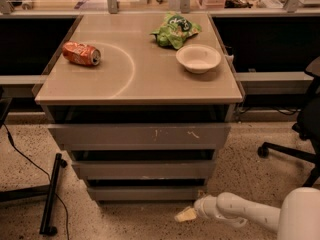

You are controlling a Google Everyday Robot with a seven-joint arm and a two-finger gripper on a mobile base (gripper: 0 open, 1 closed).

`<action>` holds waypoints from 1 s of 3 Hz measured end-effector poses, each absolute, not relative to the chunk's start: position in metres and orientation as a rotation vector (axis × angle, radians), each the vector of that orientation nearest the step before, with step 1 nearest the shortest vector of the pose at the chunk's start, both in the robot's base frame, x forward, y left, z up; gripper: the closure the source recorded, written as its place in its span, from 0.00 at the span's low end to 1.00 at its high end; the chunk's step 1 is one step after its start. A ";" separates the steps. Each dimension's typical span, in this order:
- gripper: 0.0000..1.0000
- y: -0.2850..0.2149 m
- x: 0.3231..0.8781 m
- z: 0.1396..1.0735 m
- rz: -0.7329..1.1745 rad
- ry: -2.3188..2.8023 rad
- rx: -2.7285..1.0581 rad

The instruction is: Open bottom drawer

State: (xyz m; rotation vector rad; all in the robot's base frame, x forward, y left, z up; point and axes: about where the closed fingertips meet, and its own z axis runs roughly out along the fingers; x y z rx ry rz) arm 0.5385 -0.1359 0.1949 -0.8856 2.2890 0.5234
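The bottom drawer [145, 192] is the narrowest grey front, lowest of three under the tan cabinet top. It sits flush and closed, near the speckled floor. My gripper [185, 214] is at the end of the white arm that comes in from the lower right. It hangs low over the floor, just below and to the right of the bottom drawer's right end, a little apart from it. The middle drawer front [145, 170] and the wide top front with white scratch marks [140, 135] are above.
On the cabinet top [135, 69] lie a red soda can [81, 53], a green chip bag [175, 30] and a white bowl [198, 58]. A black office chair [300, 134] stands at right. A black stand base and cable [50, 199] lie on the floor at left.
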 end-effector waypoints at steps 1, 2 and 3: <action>0.00 -0.138 0.538 0.198 0.514 2.279 -0.891; 0.00 -0.140 0.541 0.211 0.482 2.246 -0.912; 0.00 -0.139 0.551 0.232 0.438 2.198 -0.934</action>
